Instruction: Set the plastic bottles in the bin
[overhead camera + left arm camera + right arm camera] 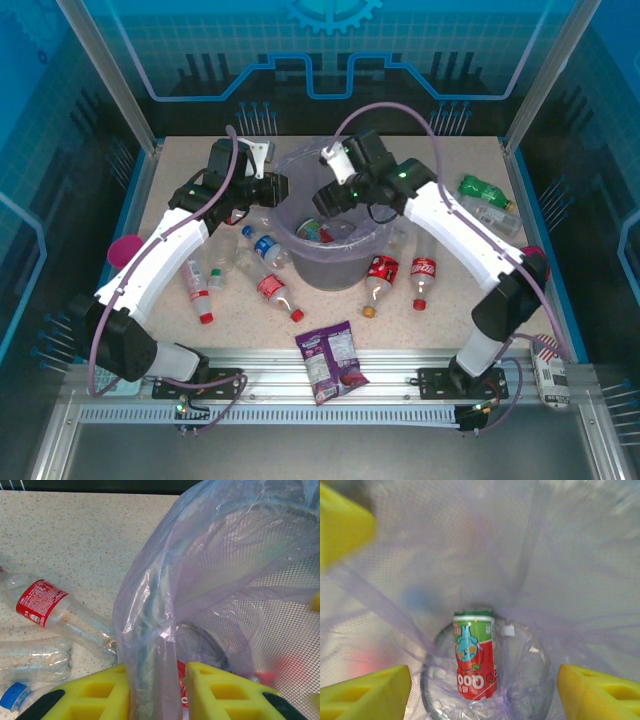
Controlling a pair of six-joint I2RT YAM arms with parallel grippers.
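The bin [345, 262], grey with a lavender bag [210, 565], stands mid-table. My left gripper [276, 190] [157, 682] is at its left rim, shut on the rim and bag. My right gripper [326, 196] [482, 682] hangs over the bin's mouth, open, with nothing between its fingers. Below it a red-and-green-labelled can [474, 655] lies on the bin's floor beside a clear bottle [520, 665]. Plastic bottles lie on the table around the bin: red-labelled ones [275, 291] [380, 274] [423, 274] [42, 602], a blue-labelled one [265, 247] and a green one [485, 190].
A purple snack packet [333, 362] lies at the near edge in front of the bin. Another red-capped bottle [199, 290] rests by my left arm, and a clear one [497, 216] lies near the green bottle. Blue-framed walls enclose the table.
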